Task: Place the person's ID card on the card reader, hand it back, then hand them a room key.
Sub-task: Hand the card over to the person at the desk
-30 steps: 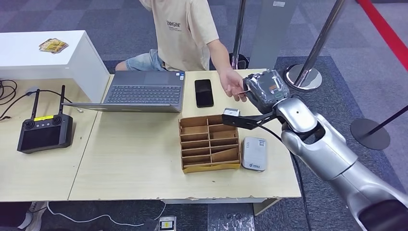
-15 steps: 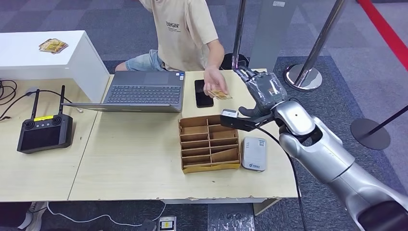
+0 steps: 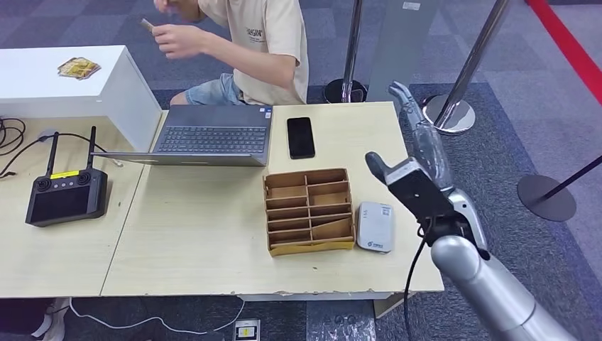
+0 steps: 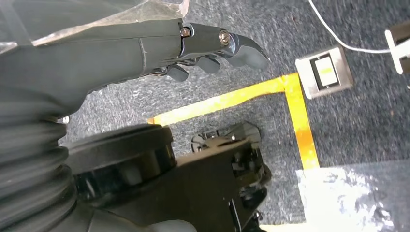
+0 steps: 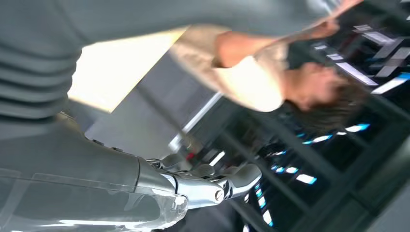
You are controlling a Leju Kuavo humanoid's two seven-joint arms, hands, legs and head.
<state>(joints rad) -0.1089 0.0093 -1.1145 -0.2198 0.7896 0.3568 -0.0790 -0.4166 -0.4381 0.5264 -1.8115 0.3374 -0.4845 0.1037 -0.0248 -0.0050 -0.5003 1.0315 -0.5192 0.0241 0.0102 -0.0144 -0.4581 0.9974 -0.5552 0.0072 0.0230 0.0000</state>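
Note:
My right hand (image 3: 417, 153) is raised over the table's right edge with its fingers stretched out and apart, holding nothing; the right wrist view shows the same bare fingers (image 5: 212, 186). The person (image 3: 263, 50) behind the table holds a small card (image 3: 147, 23) up at the far left, well away from my hand. The white card reader (image 3: 374, 226) lies on the table beside the cardboard organiser (image 3: 309, 209), nothing on it. Yellow cards (image 3: 78, 67) lie on the white box (image 3: 42, 89) at the back left. My left hand (image 4: 208, 46) hangs over the floor, holding nothing.
A laptop (image 3: 213, 135) and a black phone (image 3: 300, 137) sit at the table's far side. A black remote controller (image 3: 65, 195) with cables rests on the left table. Metal stanchion posts (image 3: 454, 106) stand to the right of the table.
The person took the card from my right hand and drew it up to the far left. My right hand let go, opened and pulled back toward me.

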